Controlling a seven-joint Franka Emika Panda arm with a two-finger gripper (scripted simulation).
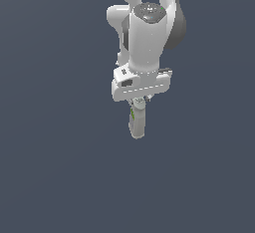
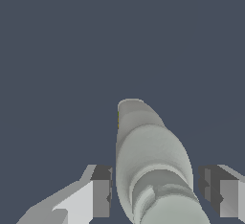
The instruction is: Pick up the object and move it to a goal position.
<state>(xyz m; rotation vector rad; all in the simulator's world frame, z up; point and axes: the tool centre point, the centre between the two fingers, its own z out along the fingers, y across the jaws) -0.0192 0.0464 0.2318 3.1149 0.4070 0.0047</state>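
Note:
The object (image 1: pixel 137 123) is a small pale grey-white bottle with a bit of green label, showing just below the white hand of the arm in the exterior view. In the wrist view the object (image 2: pixel 150 156) lies lengthwise between my fingers, with its narrower knobbly cap nearest the camera. My gripper (image 2: pixel 155 192) straddles it near the cap end. One finger (image 2: pixel 101 192) stands on each side of the bottle, and the gripper is closed on it. In the exterior view the gripper (image 1: pixel 138 102) fingertips show just below the hand.
Plain dark blue-grey ground (image 1: pixel 60 152) fills both views around the bottle. The arm's white links (image 1: pixel 147 33) rise above the hand in the exterior view.

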